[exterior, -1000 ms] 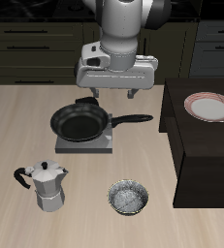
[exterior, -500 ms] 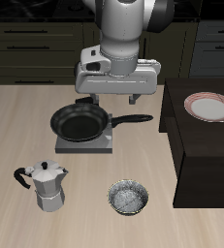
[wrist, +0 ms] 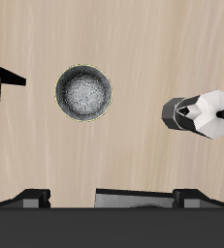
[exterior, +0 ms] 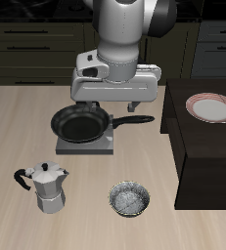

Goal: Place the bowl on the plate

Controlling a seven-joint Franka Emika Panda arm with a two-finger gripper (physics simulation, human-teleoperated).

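A silver moka pot is standing on the pale wooden desk near the front edge, and it is also showing in the wrist view. Farther back, a black frying pan is sitting on a small grey stove block, its handle pointing toward the dark raised box. The gripper is hanging in the air above the pan, its two fingers standing wide apart and gripping nothing. The bowl is resting upright on the desk close to the front edge, between the moka pot and the dark box, well apart from the gripper; the wrist view is showing its speckled inside. The plate is lying flat on top of the dark box, carrying nothing.
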